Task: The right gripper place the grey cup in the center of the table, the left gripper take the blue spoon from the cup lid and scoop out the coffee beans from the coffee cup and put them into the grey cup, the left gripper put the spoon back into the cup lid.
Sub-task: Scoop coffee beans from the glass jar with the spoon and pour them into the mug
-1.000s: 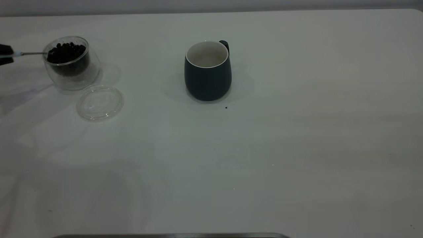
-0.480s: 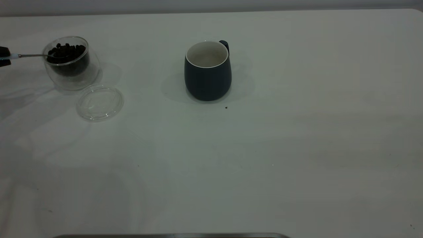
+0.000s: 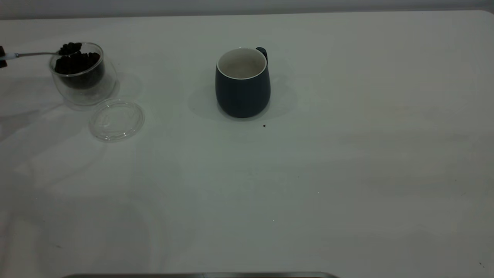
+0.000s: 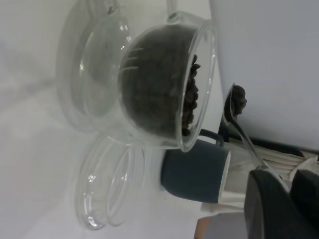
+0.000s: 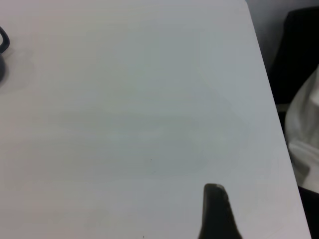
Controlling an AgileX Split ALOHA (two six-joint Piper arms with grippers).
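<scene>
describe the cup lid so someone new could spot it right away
On the white table, look at the left end, where a clear glass coffee cup holds dark beans. The cup lid lies flat beside it, nearer the camera: a clear, empty glass disc with a raised rim.

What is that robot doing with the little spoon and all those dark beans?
The left gripper holds a small blue-handled metal spoon heaped with dark coffee beans, just above the rim of the squat clear glass cup at the table's left. The dark blue-grey mug waits mid-table, looking empty. The round clear glass lid lies empty beside the glass cup. The right gripper sits off to the table's side, holding nothing visible.
</scene>
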